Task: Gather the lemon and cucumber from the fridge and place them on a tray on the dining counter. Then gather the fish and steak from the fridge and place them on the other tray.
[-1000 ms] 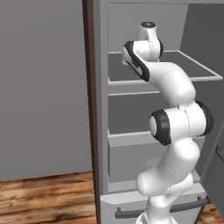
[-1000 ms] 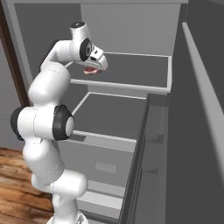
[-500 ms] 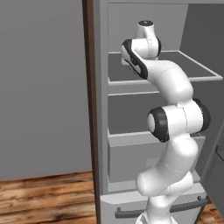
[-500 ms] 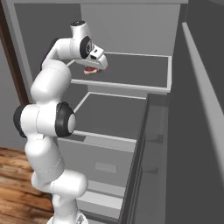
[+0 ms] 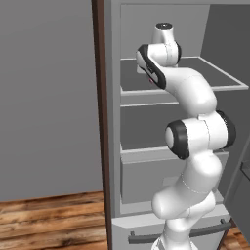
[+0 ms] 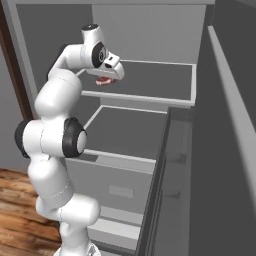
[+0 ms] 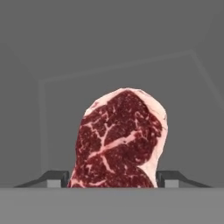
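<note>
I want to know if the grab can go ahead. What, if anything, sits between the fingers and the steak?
Nothing visible does. In the hand view the steak lies directly between the two fingers, on the fridge's upper shelf.

No legible text or labels anywhere

The arm reaching into the open fridge point(image 5: 161, 141) barely shifts across the 3 moments; its wrist at the upper shelf point(image 6: 150, 82) sits a touch higher than a second ago. The gripper point(image 7: 114, 178) has drawn its jaws in from their widest spread, so the 2 fingertips point(image 7: 54, 178) now sit just beside the flanks of the steak point(image 7: 120, 140); whether they press on it yet I cannot tell. The base has not driven.
</note>
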